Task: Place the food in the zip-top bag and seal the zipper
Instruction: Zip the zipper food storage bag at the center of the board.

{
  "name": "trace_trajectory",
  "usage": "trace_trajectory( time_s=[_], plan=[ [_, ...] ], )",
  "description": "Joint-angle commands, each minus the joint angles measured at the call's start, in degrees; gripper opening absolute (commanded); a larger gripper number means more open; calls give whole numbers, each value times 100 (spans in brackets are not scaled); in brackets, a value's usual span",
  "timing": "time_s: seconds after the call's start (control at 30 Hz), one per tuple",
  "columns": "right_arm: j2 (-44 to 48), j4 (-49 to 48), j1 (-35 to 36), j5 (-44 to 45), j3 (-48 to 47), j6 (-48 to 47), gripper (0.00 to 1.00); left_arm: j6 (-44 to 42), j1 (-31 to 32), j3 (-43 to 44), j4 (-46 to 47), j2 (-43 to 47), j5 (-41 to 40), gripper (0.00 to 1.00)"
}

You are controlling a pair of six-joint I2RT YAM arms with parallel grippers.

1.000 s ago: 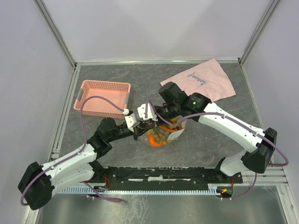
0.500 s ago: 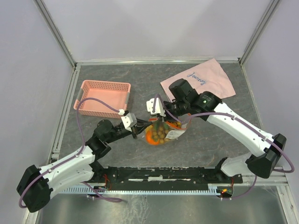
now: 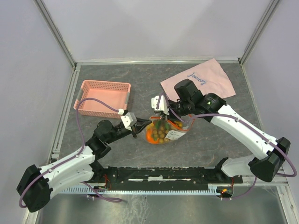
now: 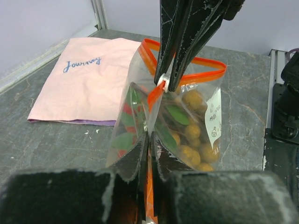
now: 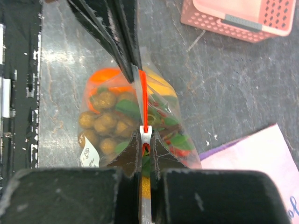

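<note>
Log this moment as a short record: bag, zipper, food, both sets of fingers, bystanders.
bag: clear crinkly plastic zip-top bag, mouth stretched between both grips
zipper: thin orange-red strip, shut between the grips, gaping beyond the right one
food: small toy fruits, inside the bag
left fingers: shut on the strip near its end
right fingers: shut on the strip at its white slider
bystanders: pink plastic basket, pink cloth with writing

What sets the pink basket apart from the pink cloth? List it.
The basket is a walled, perforated tub; the cloth lies flat. The basket is plain; the cloth bears blue handwriting, Journey. In the top view the basket sits left, the cloth right. Both are pink.
</note>
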State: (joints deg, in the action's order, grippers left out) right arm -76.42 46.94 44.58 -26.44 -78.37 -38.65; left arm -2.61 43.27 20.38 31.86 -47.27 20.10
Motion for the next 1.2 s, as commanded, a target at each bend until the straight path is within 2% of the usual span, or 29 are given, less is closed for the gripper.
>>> trace_trajectory(
  time_s=[0.0, 0.1, 0.2, 0.3, 0.5, 0.63, 0.7, 0.83, 0.87, 1.17],
  plan=[
    [229, -197, -124, -101, -64, 276, 2, -21, -16, 145, 125, -97, 82, 20],
    [201, -327, -124, -351, -90, 375, 2, -76, -19, 275, 63, -162, 287, 41],
    [166, -386, -120, -447, -100, 387, 2, -65, -21, 319, 212, -184, 401, 53],
    [146, -405, -124, -560, -124, 388, 2, -77, -13, 455, 242, -298, 460, 57],
    [56, -417, -118, -868, -231, 343, 1, -151, -17, 882, 260, -850, 763, 58],
    [-25, -356, -112, -897, -399, 303, 2, -187, -26, 1059, 261, -1047, 1021, 51],
    [-49, -267, -118, -895, -477, 252, 2, -203, -20, 1092, 247, -1063, 1121, 39],
    [-62, -149, -121, -784, -584, 173, 2, -235, -20, 1063, 242, -960, 1171, 7],
    [-53, -109, -119, -735, -602, 150, 2, -239, -20, 1047, 236, -922, 1162, 3],
    [252, 324, -344, 272, -600, 25, 2, 88, -60, 616, 502, -494, 429, 3]
  ],
)
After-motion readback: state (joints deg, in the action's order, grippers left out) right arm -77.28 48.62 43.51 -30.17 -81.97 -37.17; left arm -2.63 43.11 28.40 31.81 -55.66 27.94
